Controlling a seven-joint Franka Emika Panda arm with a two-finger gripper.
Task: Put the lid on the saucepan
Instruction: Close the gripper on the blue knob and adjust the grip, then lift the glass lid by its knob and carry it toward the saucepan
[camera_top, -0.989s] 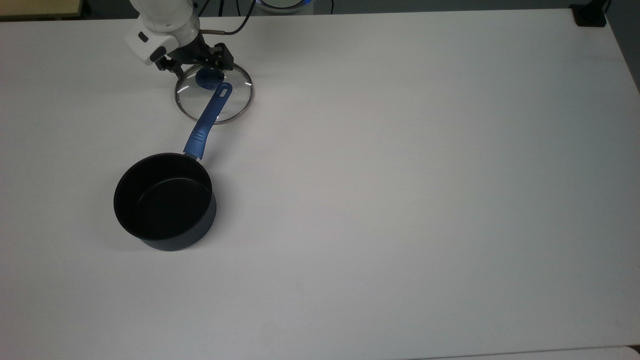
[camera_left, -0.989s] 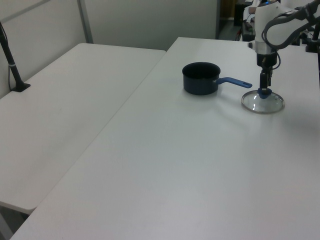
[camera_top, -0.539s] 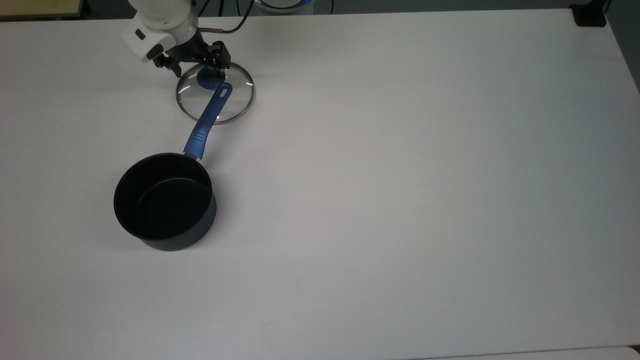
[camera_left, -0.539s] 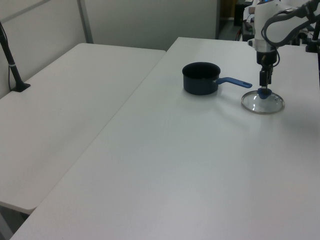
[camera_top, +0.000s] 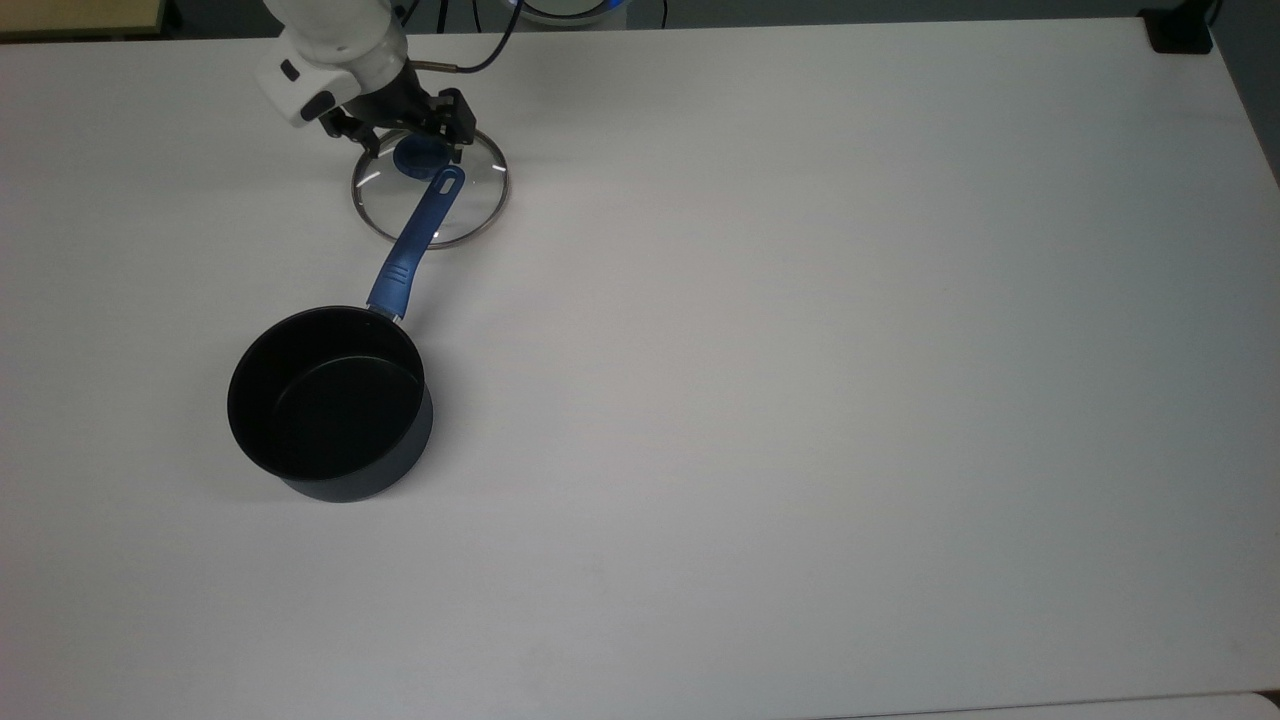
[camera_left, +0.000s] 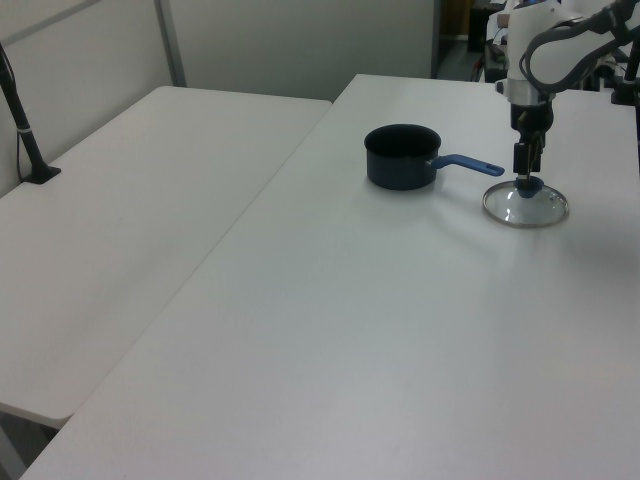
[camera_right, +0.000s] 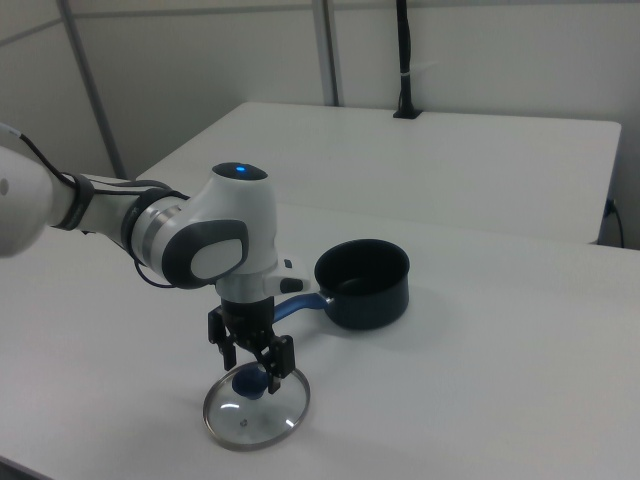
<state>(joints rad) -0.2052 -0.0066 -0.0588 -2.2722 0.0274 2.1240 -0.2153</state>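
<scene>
Table (camera_top: 800, 350): broad, flat, matte white; second white table (camera_left: 130, 200) butts against it on the left view's left. Pale partition walls behind.
Arm (camera_right: 190, 240): white glossy shells, dark joints, blue light on top; reaches down over the lid.
Saucepan (camera_top: 330, 405): small, round, dark navy-black, upright on the table, black inside with nothing in it. Long blue handle (camera_top: 415, 240) with a hole at its end runs toward the lid; in the top view its tip overlaps the glass.
Lid (camera_top: 430, 190): round clear glass disc, silver metal rim, lying flat on the table beyond the handle's end, well apart from the pan's bowl.
Gripper (camera_right: 252, 370): black, pointing straight down, fingers (camera_right: 279, 363) spread apart either side of the knob, not closed on it.
Knob (camera_top: 420, 155): blue, round, at the lid's centre, between the fingers.
</scene>
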